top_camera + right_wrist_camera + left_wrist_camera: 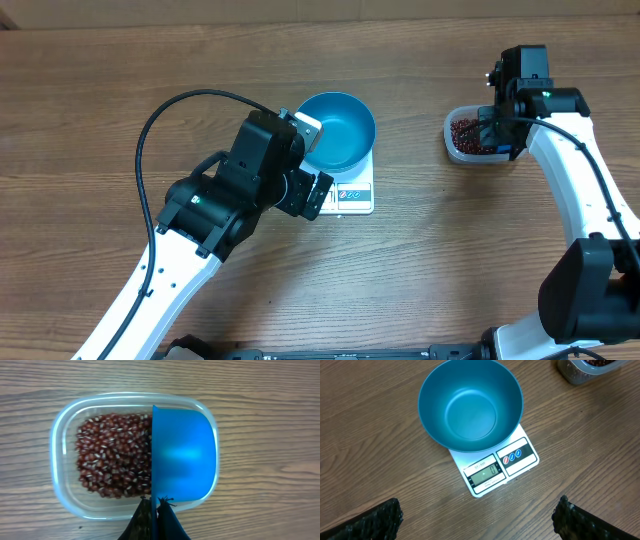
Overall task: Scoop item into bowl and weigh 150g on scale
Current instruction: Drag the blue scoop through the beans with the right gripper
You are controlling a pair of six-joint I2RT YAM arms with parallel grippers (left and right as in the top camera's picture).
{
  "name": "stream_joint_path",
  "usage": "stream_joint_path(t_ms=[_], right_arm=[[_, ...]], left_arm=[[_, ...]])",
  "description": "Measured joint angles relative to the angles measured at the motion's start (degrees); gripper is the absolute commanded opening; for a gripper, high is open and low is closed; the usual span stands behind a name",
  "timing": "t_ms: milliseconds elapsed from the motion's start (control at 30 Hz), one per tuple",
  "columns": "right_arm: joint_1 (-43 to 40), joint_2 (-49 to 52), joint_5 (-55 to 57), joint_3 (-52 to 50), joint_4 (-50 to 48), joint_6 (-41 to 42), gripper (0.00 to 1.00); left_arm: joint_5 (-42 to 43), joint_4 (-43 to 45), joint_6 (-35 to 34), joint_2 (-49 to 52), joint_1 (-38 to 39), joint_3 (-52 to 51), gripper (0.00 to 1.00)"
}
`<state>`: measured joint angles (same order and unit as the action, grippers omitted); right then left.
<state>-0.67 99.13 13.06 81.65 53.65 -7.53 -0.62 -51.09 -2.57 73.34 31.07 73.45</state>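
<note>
**Empty bowl on the scale, scoop held over the beans**

The blue bowl (pixel 337 130) sits upright, mouth up, on the white scale (pixel 352 194) at mid-worktop (pixel 100 90), and the scale's display and buttons face the near edge. The left tool (pixel 479 527) hovers just near-left of the scale, jaws spread as wide as they go, holding nothing. Well apart to the right, the clear tub (pixel 60 435) lies with its long axis left to right and holds the beans (pixel 112 455). The right tool (pixel 155 519) is clamped tight on the blue scoop (pixel 185 455), whose cup covers one end of the tub beside the exposed beans.
</note>
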Motion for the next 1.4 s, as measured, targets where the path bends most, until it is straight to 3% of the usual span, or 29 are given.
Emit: stream_joint_path(t_ms=[667,1067,1400], right_arm=[[-0.6,0.2,-10.8,0.0,0.1,0.0,0.04],[-8.4,0.3,-25.3,0.0,-0.1,1.4,0.04],[-9.7,1.8,-31.0,0.0,-0.4,2.6,0.04]], left_arm=[[0.0,0.0,0.0,0.0,0.0,0.0,1.00],[0.0,0.0,0.0,0.0,0.0,0.0,0.99],[0.0,0.0,0.0,0.0,0.0,0.0,1.00]])
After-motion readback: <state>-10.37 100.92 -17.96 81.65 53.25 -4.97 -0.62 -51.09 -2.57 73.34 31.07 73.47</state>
